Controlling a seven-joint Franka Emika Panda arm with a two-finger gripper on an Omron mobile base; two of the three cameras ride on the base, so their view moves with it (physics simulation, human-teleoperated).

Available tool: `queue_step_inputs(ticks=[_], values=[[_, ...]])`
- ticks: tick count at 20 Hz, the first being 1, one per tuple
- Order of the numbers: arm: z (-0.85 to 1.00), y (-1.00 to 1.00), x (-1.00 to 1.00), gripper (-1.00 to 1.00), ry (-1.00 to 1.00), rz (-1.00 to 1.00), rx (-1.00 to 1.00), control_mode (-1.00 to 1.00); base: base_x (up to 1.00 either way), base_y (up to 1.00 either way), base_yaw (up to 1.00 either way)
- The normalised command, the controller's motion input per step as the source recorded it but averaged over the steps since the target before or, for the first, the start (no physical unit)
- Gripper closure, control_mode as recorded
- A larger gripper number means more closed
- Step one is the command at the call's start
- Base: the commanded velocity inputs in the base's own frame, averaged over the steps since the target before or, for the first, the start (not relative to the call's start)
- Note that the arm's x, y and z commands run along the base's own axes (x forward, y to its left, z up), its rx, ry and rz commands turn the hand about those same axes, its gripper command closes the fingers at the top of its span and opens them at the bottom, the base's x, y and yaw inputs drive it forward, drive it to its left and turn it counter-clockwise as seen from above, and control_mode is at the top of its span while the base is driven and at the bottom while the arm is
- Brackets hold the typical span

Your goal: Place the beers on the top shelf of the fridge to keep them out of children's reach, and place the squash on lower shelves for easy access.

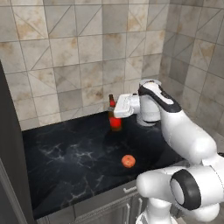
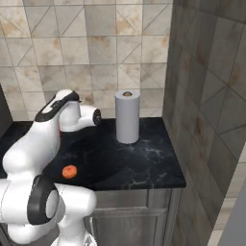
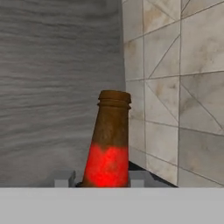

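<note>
My gripper [image 1: 115, 113] is shut on a dark brown beer [image 1: 114, 119] with a red label, holding it near upright by the back wall over the black counter [image 1: 65, 162]. In the hand view the beer [image 3: 108, 144] rises between my grey fingertips [image 3: 64, 178], one on each side of its red label, and the gripper [image 3: 105, 180] holds it at the label. The orange-red squash [image 1: 128, 161] lies on the counter near the front edge, nearer than the bottle, also seen as the squash [image 2: 70, 171] beside my arm. The fridge shelves are out of view.
A tall grey paper-towel roll [image 2: 127, 116] stands on the counter at the right end, by the side wall. A dark grey upright panel [image 1: 8, 153] bounds the counter's left end. Tiled wall runs behind. Grey cabinet fronts [image 2: 129, 216] sit under the counter.
</note>
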Motion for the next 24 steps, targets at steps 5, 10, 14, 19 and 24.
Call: queue_step_inputs(ticks=[5,10,14,19,24], values=[[1.00,-0.55,-0.86,1.00,0.14,-0.08,-0.05,-1.00,0.00,0.00,0.00],[0.90,-0.58,-0.82,1.00,0.15,-0.09,-0.07,-1.00,0.00,0.00,0.00],[0.77,-0.44,-0.68,1.00,0.05,-0.09,-0.09,-1.00,0.00,0.00,0.00],[0.62,-0.46,-0.71,1.00,0.01,-0.11,-0.10,-1.00,0.00,0.00,0.00],[0.45,-0.60,-0.75,1.00,0.00,-0.11,-0.07,-1.00,0.00,0.00,0.00]])
